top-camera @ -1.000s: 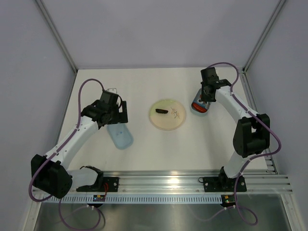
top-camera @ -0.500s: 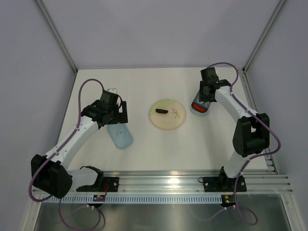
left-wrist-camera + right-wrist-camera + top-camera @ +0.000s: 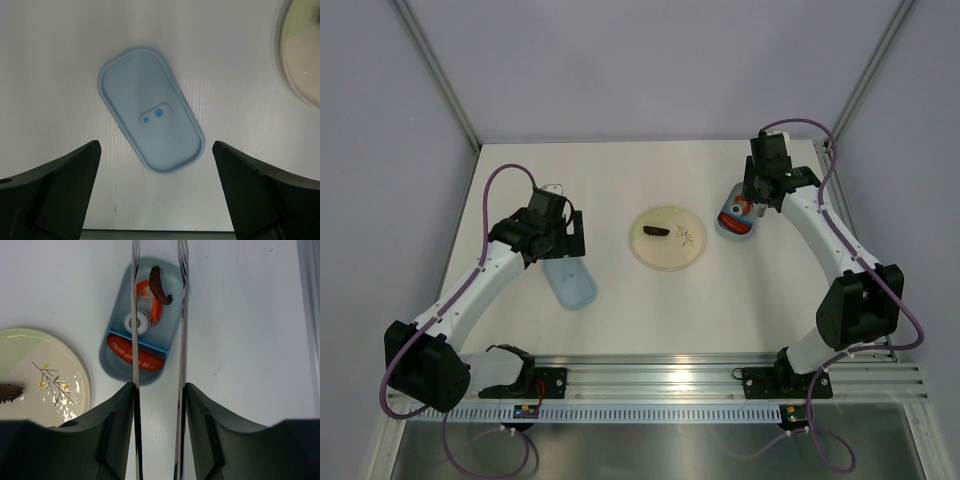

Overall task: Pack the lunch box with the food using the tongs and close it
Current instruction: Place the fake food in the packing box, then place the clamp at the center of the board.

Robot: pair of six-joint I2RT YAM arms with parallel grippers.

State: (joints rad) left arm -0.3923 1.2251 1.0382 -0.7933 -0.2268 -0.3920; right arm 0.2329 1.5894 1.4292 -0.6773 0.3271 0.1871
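Note:
The pale-blue lunch box (image 3: 106, 360) (image 3: 734, 222) sits open at the right of the table. In it lie a red sausage (image 3: 134, 354), a shrimp (image 3: 154, 312), a dark brown curved piece (image 3: 159, 285) and a small round piece (image 3: 137, 322). My right gripper (image 3: 159, 387) (image 3: 758, 190) holds the tongs (image 3: 183, 315); their two arms run spread apart over the box with nothing between them. Another dark brown piece (image 3: 654, 231) (image 3: 10, 392) lies on the plate. The blue lid (image 3: 150, 130) (image 3: 570, 283) lies flat under my open left gripper (image 3: 156, 150) (image 3: 552, 230).
The round pale-yellow plate (image 3: 670, 250) (image 3: 35, 375) with a leaf print is in the middle of the table, between the lid and the box. White walls and metal frame posts close in the table; a rail runs along the near edge.
The tongs' arms have spread wider in my right gripper. The right arm has risen higher over the box. The left arm has stayed still.

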